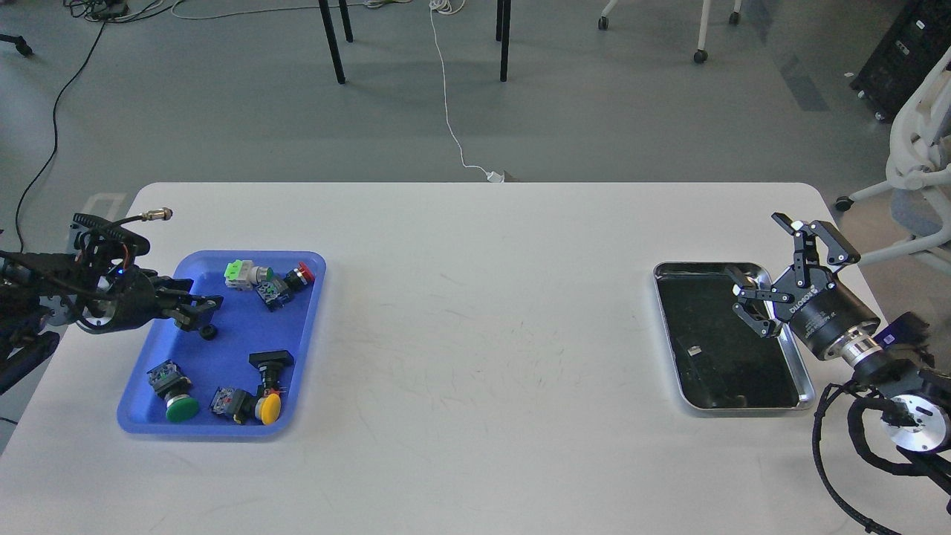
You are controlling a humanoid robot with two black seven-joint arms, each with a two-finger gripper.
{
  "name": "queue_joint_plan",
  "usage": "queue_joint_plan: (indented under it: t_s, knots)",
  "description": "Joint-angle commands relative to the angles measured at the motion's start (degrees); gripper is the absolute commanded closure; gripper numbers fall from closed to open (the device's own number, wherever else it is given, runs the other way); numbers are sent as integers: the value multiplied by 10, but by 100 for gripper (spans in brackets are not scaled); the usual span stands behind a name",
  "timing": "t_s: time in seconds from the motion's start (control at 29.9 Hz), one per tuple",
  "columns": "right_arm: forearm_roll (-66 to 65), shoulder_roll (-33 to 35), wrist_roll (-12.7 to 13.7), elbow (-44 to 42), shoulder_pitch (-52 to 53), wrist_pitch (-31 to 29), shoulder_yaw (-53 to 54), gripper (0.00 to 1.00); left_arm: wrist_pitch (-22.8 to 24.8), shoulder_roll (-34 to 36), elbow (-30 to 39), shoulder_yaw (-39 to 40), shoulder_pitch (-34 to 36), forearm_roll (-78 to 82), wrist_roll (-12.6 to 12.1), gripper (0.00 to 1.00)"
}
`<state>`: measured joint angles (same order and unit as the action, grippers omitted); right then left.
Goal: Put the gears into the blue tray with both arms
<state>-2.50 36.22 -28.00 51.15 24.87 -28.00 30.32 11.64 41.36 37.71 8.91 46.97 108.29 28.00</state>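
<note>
The blue tray (223, 357) lies at the table's left. One small black gear (209, 331) rests in view on its floor. My left gripper (195, 311) reaches in over the tray's left rim, open, with its fingertips just left of the gear and a second gear, just let go, hidden under them. My right gripper (755, 246) hovers wide open over the far right corner of the metal tray (668, 334), holding nothing. The dark inside of that tray shows no gear that I can make out.
Several push-button switches lie in the blue tray: a red one (300, 274) and a green-white one (242, 272) at the back, a green one (175, 403) and a yellow one (267, 406) in front. A small pale piece (695, 349) lies in the metal tray.
</note>
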Motion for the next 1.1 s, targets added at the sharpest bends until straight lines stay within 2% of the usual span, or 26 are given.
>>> queue_joint_plan:
  t_s: [0.0,0.07,0.2,0.33,0.43,0.5,0.67,0.8,0.94,1.07]
  knots:
    - [0,0,0,0,1,0,0,2,1,21,17,3,19,-58,0,17]
    - [0,0,0,0,4,0,-1,2,3,42,52,5,43,-112,0,15]
    - [-1,0,0,-1,6,0,-1,2,10,80,170,46,55,-289,0,11]
    - [-1,-2,0,-2,9,0,-2,2,8,83,270,86,23,-507,0,2]
    - [-1,-6,0,-2,13,0,-3,2,8,59,307,111,-23,-645,0,2]
    - [-1,-11,0,-3,15,0,-2,2,5,32,310,147,-66,-682,0,2]
    - [0,-13,0,-2,19,0,-2,1,-2,-58,309,318,-208,-690,0,2]
    - [0,-12,0,-3,21,0,-3,1,0,-149,303,418,-259,-695,0,2]
    - [0,-15,0,-6,26,0,-7,1,21,-206,265,490,-300,-696,0,2]
    - [0,-37,0,-7,27,0,-4,1,73,-235,225,530,-320,-707,-36,2]
